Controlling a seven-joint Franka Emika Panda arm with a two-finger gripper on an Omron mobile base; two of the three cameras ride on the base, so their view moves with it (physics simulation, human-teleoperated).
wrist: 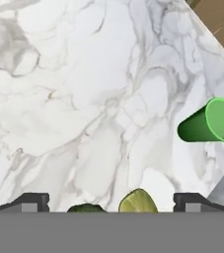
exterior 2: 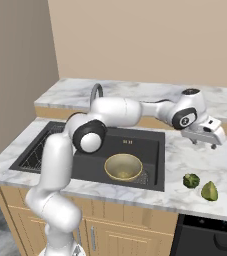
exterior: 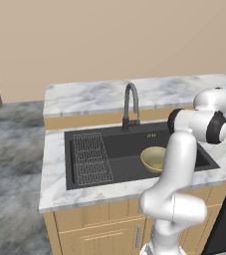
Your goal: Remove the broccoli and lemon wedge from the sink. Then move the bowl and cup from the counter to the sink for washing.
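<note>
The bowl (exterior 2: pixel 123 166) sits inside the sink (exterior 2: pixel 152 140), near its right front corner and close to the drain strainer, while the broccoli (exterior 2: pixel 191 180) and the lemon wedge (exterior 2: pixel 209 191) lie just beside each other on the marble desk (exterior 2: pixel 205 160) to the sink's right. The cup (wrist: pixel 209 123) stands on the desk at the right of the hand view, close to the desk's edge. The pincer (wrist: pixel 111 202) hovers above the desk with its 2 fingertips (wrist: pixel 34 201) wide apart, gripping nothing.
</note>
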